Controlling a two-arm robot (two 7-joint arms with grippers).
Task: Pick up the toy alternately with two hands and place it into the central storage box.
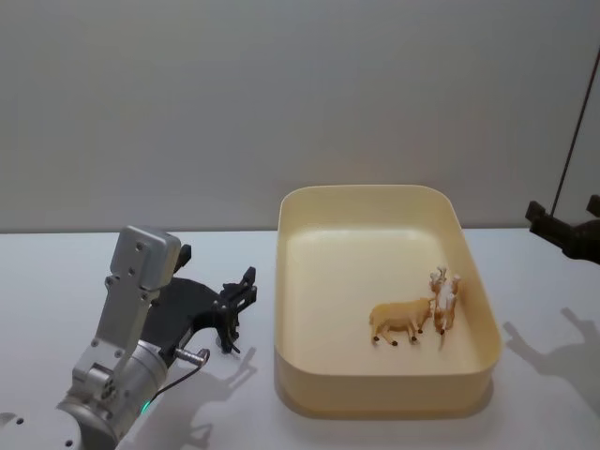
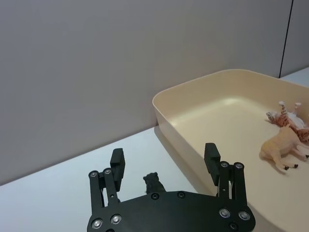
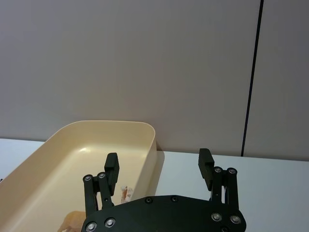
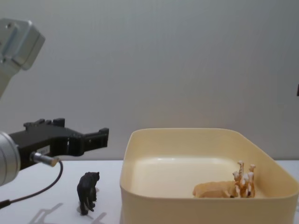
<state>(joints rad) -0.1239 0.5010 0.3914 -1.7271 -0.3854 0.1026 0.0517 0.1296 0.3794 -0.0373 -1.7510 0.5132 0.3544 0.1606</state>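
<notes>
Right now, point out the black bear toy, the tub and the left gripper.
black bear toy (image 4: 87, 189), chest view, on its body.
tub (image 1: 375, 396), head view, on its near wall.
left gripper (image 2: 164, 155), left wrist view, midway between its fingertips.

Nothing readable in any of these, honestly. The storage box (image 1: 375, 389) has plain smooth cream walls with no label, brand or number on them. The left pincer (image 2: 164, 154) and right pincer (image 3: 159, 159) are just bare black plastic with screws, no markings I can make out. From the chest view there's a small pale patch (image 4: 43, 150) on the side of the left pincer's body, but it's too small to tell if it carries any text.
</notes>
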